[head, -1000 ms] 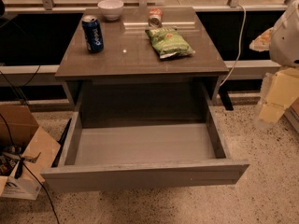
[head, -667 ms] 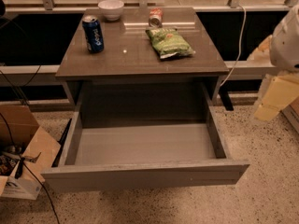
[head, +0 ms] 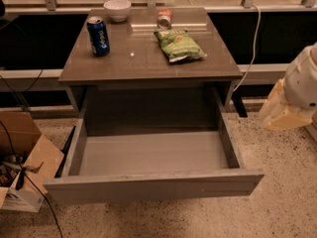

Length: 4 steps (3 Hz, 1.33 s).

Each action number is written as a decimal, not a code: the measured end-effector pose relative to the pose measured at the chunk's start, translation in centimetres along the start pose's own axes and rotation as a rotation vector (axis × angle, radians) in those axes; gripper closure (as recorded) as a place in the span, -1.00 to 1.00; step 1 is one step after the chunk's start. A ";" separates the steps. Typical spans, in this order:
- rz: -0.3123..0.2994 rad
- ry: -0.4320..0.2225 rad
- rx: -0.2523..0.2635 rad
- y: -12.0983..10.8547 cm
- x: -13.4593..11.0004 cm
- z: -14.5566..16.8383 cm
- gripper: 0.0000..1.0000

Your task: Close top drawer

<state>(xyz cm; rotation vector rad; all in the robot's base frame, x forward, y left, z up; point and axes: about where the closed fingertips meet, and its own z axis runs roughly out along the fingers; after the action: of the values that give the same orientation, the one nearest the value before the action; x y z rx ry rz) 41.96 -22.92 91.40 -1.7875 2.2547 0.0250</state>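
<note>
Drawer (head: 153, 155), the uppermost, stands pulled far out, its light grey inside showing. At the right edge, apart from it, hangs the gripper (head: 283, 112); spread or pressed together, I cannot tell.

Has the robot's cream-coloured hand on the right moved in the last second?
Yes, slightly. The gripper, at the right edge beside the open grey-brown top drawer, has drifted left, toward the grey cabinet.

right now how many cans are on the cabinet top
2: a blue can upright at the left; a second can on its side at the back, behind the green bag. The gripper is right of the open top drawer.
</note>
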 end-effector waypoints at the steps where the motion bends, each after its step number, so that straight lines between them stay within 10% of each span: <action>1: 0.015 0.010 -0.074 1.3 2.5 4.4 0.85; 4: 0.079 0.038 -0.215 2.2 5.9 12.5 1.00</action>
<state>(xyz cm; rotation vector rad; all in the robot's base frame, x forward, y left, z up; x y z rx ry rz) 41.02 -25.78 77.74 -1.8139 2.4282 0.2607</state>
